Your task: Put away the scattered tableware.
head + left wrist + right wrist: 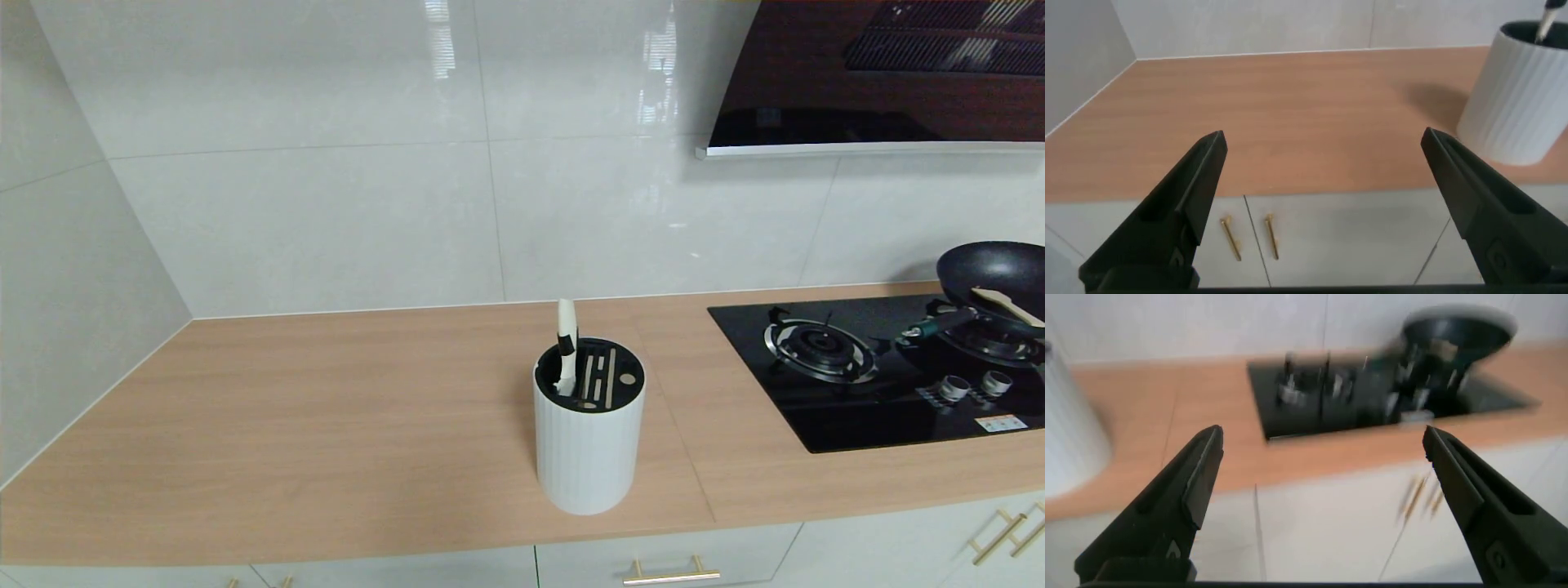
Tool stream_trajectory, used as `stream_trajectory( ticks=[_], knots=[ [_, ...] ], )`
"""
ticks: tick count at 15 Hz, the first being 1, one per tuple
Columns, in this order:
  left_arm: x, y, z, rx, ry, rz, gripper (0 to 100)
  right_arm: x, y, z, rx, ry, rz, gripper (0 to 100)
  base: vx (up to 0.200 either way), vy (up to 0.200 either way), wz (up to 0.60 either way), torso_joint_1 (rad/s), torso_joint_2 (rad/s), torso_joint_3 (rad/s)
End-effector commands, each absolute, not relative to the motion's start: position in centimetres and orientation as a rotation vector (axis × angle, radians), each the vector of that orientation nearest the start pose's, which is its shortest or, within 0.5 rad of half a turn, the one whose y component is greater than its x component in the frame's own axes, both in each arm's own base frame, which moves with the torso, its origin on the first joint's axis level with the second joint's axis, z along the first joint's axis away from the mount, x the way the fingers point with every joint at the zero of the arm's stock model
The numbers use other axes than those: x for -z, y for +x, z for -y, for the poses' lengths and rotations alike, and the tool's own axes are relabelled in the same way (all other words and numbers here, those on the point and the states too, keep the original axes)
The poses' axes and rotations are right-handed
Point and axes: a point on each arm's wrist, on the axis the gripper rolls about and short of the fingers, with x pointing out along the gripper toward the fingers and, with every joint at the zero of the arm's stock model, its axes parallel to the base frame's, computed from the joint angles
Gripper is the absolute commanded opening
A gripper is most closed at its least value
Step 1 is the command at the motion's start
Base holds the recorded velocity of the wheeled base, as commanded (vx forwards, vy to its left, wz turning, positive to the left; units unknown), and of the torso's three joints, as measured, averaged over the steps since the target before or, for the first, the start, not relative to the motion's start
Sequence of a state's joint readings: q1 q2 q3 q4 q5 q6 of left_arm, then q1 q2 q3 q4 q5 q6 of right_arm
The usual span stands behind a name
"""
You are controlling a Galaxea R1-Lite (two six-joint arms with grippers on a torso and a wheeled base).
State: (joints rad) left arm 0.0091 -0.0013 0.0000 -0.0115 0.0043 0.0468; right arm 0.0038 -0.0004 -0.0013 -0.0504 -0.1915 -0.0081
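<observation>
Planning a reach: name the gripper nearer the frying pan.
Right. The right gripper faces the frying pan over the stove; the left gripper is on the white holder's far side from it.

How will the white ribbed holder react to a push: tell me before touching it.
The white ribbed holder is taller than wide, so a push near the rim would probably tip it; low down it may slide on the smooth countertop. The utensil leaning in it could shift.
</observation>
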Motion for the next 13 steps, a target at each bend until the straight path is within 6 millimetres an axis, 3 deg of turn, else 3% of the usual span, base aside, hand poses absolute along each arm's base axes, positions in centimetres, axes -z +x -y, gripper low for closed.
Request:
stream_trajectory(
  ticks=[1, 5, 13],
  knots=[
    [-7.68, -2.27, 0.02, -0.011, 0.057, 0.010, 100, -7.77, -2.27, 0.16, 0.062, 0.042, 0.021, 100, 0.000, 0.000, 0.00, 0.000, 0.00, 0.000],
    [-7.78, -2.28, 0.00, -0.014, -0.008, 0.018, 100, -7.54, -2.27, -0.06, -0.034, -0.015, -0.003, 100, 0.000, 0.000, 0.00, 0.000, 0.00, 0.000],
    [-7.77, -2.28, 0.01, -0.015, -0.008, 0.017, 100, -7.54, -2.27, -0.07, -0.040, -0.018, -0.003, 100, 0.000, 0.000, 0.00, 0.000, 0.00, 0.000]
  ],
)
